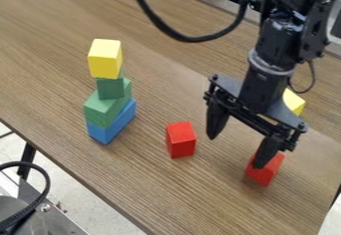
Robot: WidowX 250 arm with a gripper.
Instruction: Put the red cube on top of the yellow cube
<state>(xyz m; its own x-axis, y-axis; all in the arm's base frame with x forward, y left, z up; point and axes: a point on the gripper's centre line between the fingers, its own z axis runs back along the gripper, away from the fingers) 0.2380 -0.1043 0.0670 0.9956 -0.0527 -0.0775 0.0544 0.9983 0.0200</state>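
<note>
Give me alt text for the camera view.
An open black robot claw hangs over a wood-grain table near two red blocks. At picture left, a yellow cube tops two green blocks and a blue block; another yellow block sits partly behind the claw.

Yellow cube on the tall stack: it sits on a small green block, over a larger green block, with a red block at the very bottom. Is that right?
Not quite: the camera view shows a blue block at the very bottom, not a red one. The yellow cube does sit on the small green block, over the larger green block.
</note>
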